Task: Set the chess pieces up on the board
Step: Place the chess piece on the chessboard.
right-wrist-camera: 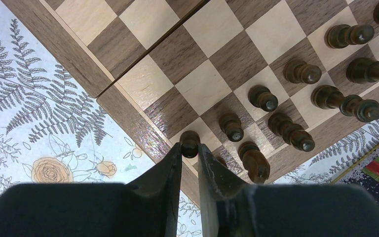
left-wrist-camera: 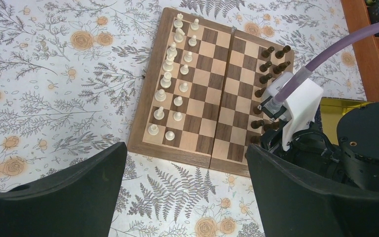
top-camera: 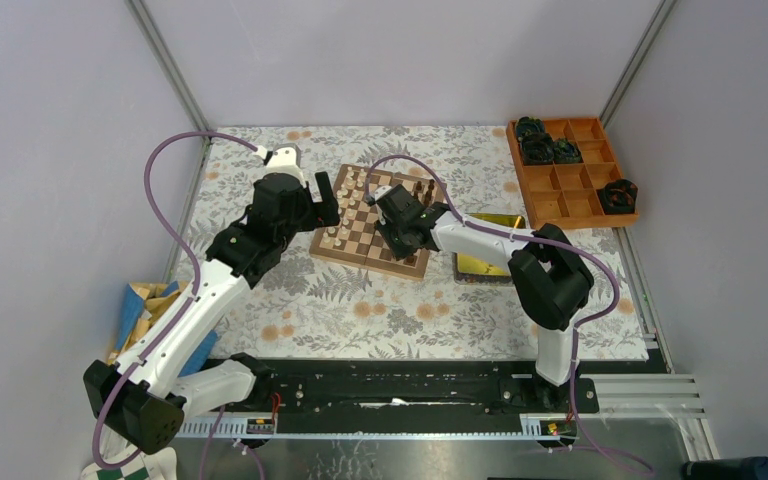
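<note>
The wooden chessboard [top-camera: 365, 228] lies on the flowered cloth; it also shows in the left wrist view [left-wrist-camera: 212, 74] and the right wrist view [right-wrist-camera: 143, 79]. Cream pieces [left-wrist-camera: 170, 79] stand in two rows on its left side, dark pieces [left-wrist-camera: 269, 64] on its right side. My right gripper [right-wrist-camera: 190, 148] is shut on a dark pawn [right-wrist-camera: 190, 141] over the square next to the near right corner, beside other dark pieces [right-wrist-camera: 264, 98]. It shows over the board in the top view [top-camera: 398, 215]. My left gripper [left-wrist-camera: 185, 182] is open and empty, above the cloth just off the board's near edge.
An orange compartment tray [top-camera: 570, 170] with black gear-like lumps stands at the back right. A yellow tin [top-camera: 485, 240] lies right of the board, under the right arm. Blue and wooden items [top-camera: 150, 310] sit at the left edge of the cloth.
</note>
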You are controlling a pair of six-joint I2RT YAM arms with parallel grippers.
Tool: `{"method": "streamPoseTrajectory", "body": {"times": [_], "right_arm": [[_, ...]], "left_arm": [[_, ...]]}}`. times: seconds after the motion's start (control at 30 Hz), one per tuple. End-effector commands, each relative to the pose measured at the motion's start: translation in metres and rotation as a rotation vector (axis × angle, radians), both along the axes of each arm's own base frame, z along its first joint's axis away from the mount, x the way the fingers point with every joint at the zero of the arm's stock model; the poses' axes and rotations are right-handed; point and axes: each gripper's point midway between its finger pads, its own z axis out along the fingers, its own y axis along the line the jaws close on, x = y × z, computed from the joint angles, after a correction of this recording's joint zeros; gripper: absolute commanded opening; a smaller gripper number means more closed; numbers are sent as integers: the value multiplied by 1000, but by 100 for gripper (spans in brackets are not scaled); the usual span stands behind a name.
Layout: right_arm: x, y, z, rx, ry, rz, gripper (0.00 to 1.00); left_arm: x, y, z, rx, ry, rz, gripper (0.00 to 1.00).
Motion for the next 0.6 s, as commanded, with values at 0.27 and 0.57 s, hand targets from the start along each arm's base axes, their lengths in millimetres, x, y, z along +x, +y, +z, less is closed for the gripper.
{"method": "streamPoseTrajectory", "body": {"times": [0.27, 0.57], "right_arm": [[0, -6, -1, -36, -24, -11, 24], [0, -6, -1, -32, -24, -15, 29]], "left_arm": [[5, -3, 2, -23, -14, -4, 99], [4, -3, 1, -23, -9, -5, 99]]}}
